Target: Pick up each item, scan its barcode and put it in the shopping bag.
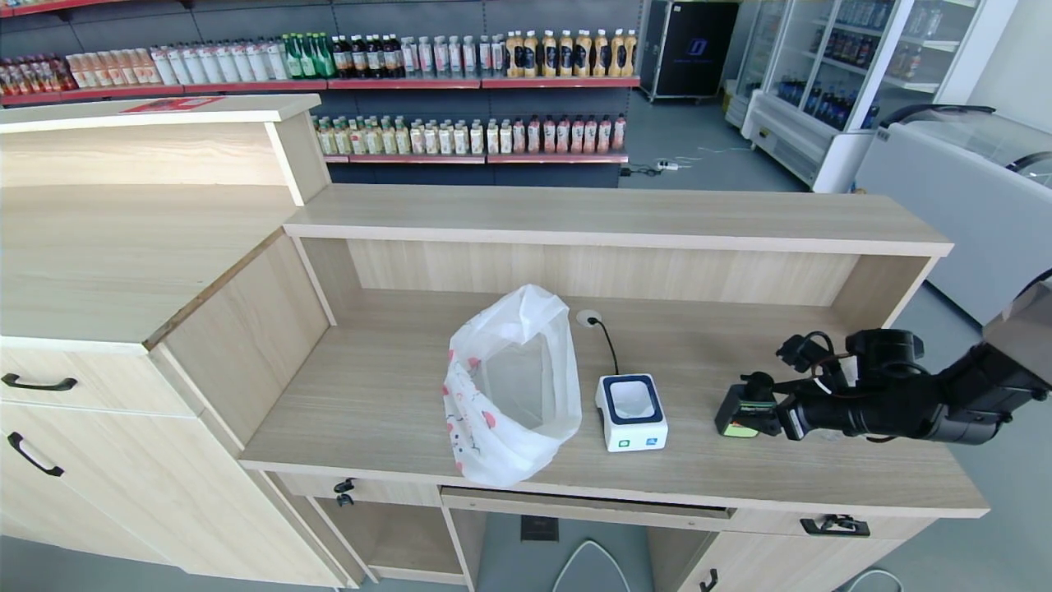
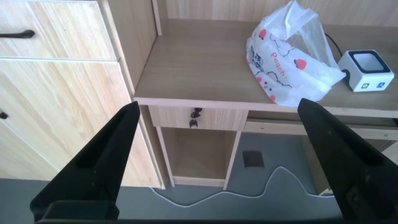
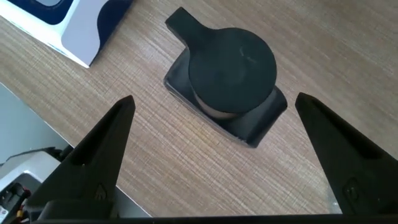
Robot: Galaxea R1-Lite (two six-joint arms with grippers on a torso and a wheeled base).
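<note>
A small dark container [image 1: 737,416] with a round black lid and a green-yellow label stands on the wooden counter [image 1: 370,395], right of the scanner. Seen from the right wrist, the container [image 3: 230,78] lies between the spread fingers of my open right gripper [image 3: 216,102], which holds nothing. That right gripper [image 1: 752,407] is right at the container. The white and blue barcode scanner [image 1: 631,411] sits at the counter's middle, glass facing up. To its left stands the white shopping bag [image 1: 509,386], mouth open. My left gripper [image 2: 219,107] hangs open and empty, off the counter's front left.
The scanner's black cable [image 1: 608,341] runs back to a hole in the counter. A raised shelf [image 1: 616,215] borders the back and a taller cabinet [image 1: 123,263] the left. Drawers with black handles [image 2: 18,34] sit under that cabinet. Bare counter lies left of the bag.
</note>
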